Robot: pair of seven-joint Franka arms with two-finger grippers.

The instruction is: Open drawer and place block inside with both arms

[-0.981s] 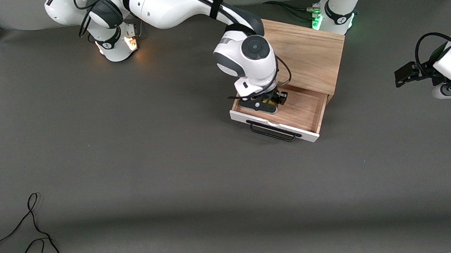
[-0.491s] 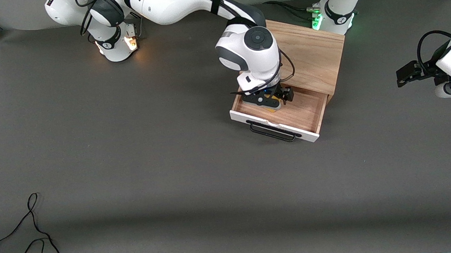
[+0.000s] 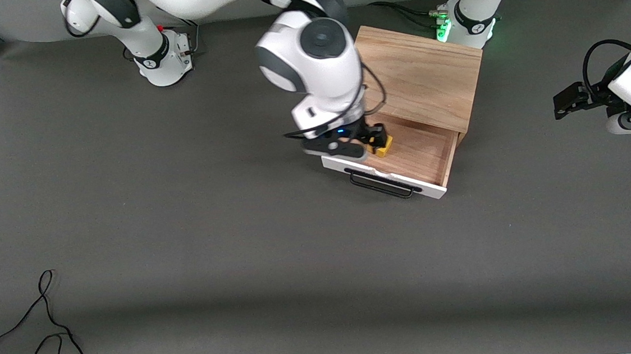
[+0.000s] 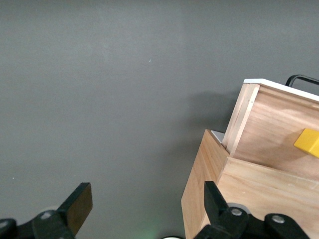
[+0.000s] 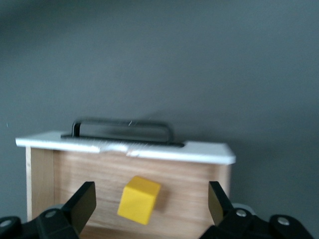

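Yellow block (image 3: 383, 147), one, small cube, lies on the wood floor of one drawer (image 3: 415, 155), pulled out of one oak box (image 3: 423, 75); drawer's long axis follows its white front and black bar handle (image 3: 381, 183). Right gripper (image 3: 355, 140) over drawer, fingers spread, holding nothing. Left gripper (image 4: 144, 209) waits, open, over bare tabletop (image 3: 213, 235) beside box.

The drawer (image 3: 404, 161), white-fronted with a black bar handle, stands pulled open; the yellow block (image 3: 383, 147) rests inside on its wood floor.
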